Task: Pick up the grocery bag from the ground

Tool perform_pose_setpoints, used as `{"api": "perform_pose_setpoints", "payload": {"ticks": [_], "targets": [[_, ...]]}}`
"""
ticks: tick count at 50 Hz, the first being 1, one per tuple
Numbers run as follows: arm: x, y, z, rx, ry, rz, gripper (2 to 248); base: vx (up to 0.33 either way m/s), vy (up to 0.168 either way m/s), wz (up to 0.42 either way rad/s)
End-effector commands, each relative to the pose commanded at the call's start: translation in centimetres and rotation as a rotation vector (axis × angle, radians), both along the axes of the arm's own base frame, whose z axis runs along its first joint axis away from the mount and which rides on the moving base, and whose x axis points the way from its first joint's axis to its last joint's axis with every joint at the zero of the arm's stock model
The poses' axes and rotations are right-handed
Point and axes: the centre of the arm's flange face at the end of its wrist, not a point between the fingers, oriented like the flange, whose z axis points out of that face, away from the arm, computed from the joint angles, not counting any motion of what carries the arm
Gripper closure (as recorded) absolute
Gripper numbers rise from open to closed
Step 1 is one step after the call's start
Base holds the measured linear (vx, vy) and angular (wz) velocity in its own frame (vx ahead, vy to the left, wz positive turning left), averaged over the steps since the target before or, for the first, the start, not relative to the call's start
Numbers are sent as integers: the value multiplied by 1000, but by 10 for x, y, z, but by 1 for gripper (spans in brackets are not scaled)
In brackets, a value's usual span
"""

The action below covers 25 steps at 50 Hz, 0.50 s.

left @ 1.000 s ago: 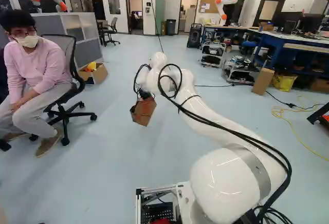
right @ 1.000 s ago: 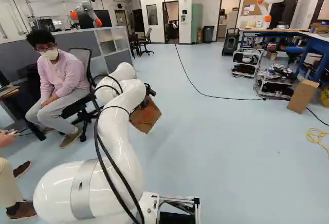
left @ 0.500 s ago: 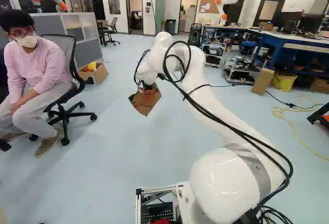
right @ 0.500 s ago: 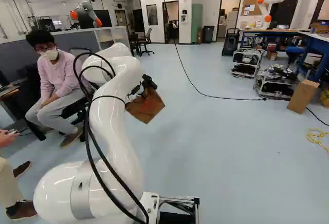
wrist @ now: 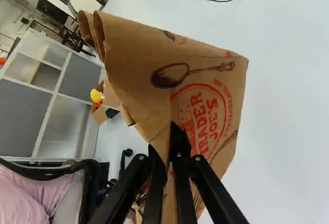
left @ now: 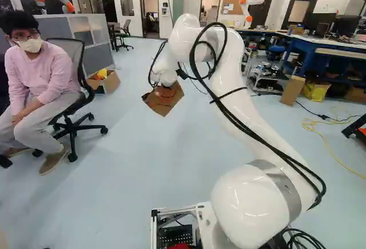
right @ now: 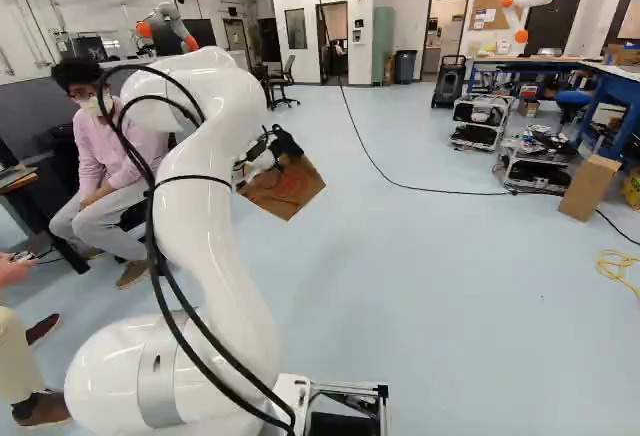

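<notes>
Brown paper bag (wrist: pixel 133 54) sits pinched in the end effector (right: pixel 268 156), fingers nearly together.

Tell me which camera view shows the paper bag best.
The wrist view: it shows the paper bag close up, its drawings clear, pinched between the fingers. Both base views show it smaller, hanging at the arm's end above the floor.

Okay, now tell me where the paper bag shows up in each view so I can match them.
Left base view: the paper bag is left of the middle, at the far end of the arm.
Right base view: just left of the middle, right of the arm.
Wrist view: pinched between the jaws and spreading out ahead of them.
Shared landmark: the gray partition.
</notes>
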Motion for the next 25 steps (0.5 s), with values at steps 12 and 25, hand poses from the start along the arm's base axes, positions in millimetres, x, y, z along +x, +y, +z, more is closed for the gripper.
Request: {"api": "perform_pose_setpoints", "payload": {"ticks": [12,25], "targets": [[-27,-2,31,-2,-39,0,231,0,0,0],[-56,-3,39,-9,-21,10,231,0,0,0]]}}
